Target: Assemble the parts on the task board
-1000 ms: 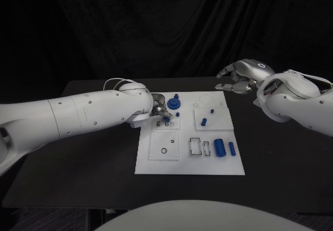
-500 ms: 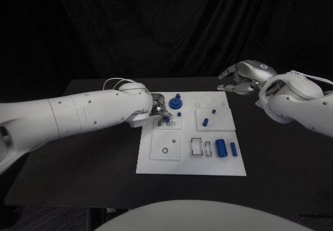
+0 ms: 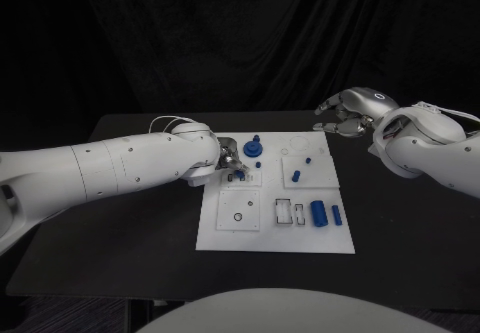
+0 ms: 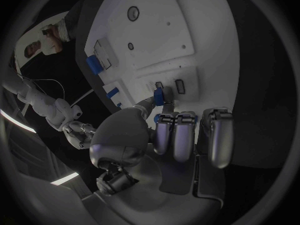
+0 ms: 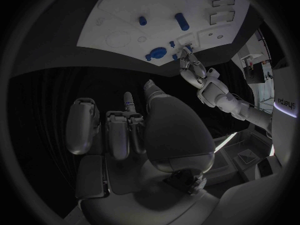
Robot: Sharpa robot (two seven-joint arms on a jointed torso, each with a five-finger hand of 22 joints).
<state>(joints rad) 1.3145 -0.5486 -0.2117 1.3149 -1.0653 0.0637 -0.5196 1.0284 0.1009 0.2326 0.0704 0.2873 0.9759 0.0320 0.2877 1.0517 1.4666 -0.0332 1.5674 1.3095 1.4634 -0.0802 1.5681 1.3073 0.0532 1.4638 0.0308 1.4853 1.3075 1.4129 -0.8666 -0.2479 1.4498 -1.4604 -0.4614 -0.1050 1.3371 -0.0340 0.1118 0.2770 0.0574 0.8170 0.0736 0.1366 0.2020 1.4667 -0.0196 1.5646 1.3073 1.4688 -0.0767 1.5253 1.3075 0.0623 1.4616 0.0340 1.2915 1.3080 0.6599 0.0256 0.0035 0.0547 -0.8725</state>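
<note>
Board (image 3: 225,232) lay mid-table; a blue part (image 4: 159,96) was pinched in my left hand (image 3: 228,158) over the far-left slots (image 4: 170,86). Since a second ago it had barely shifted, so insertion looked unfinished. My right hand (image 3: 348,111) hung far right, fingers curled, empty.

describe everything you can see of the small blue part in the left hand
The small blue part is a short, blocky piece that looks like plastic. The left hand pinches it between its fingertips, right above the task board, close to two small rectangular slots near the board's far left corner. In the head view it shows as a small blue spot at the hand's fingertips. Whether it already touches the board cannot be told.
</note>
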